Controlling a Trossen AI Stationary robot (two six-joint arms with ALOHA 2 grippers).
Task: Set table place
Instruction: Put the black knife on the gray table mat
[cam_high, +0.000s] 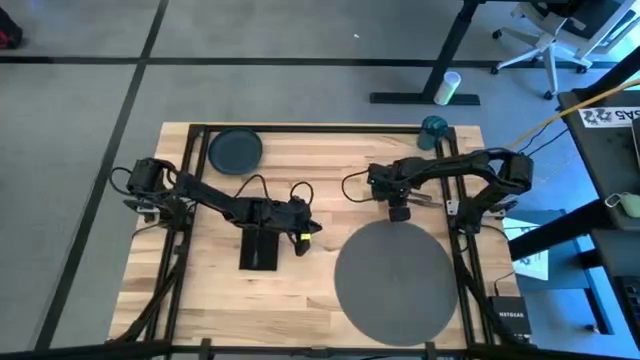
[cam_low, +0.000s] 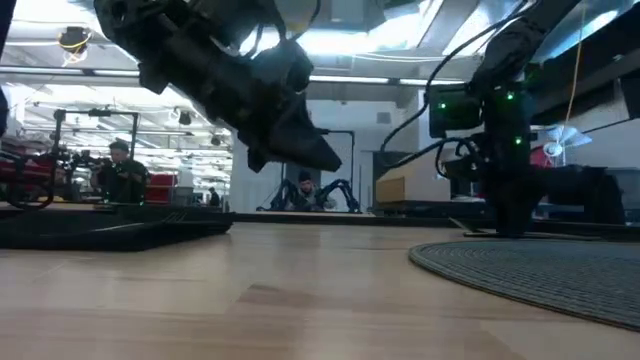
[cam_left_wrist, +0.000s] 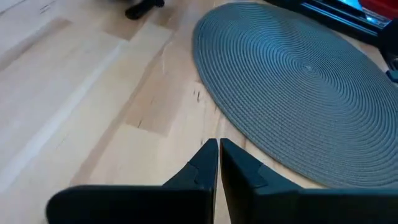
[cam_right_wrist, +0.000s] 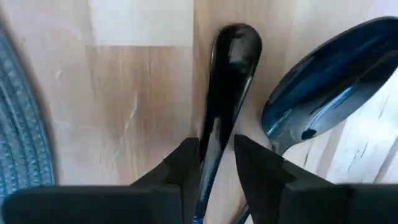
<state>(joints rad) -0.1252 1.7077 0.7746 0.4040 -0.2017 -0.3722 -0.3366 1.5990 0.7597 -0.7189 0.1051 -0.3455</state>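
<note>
My right claw (cam_right_wrist: 216, 163) pinches a dark utensil handle (cam_right_wrist: 225, 87) lying on the desk (cam_high: 300, 150) beside a spoon (cam_right_wrist: 323, 78), just past the grey placemat (cam_high: 398, 280). My left claw (cam_left_wrist: 217, 163), pressed together, hovers near the black napkin (cam_high: 259, 246). The plate (cam_high: 235, 150) sits at the far edge; beyond, people are in the room.

spoon (cam_right_wrist: 323, 81) bowl cut by edge, clamped utensil's (cam_right_wrist: 225, 93) working end hidden

Even overhead light on tabletop (cam_high: 310, 160); low view backlit by ceiling strips at top, arms silhouetted, foreground wood blurred; spoon (cam_right_wrist: 323, 81) shows blue glare.
</note>
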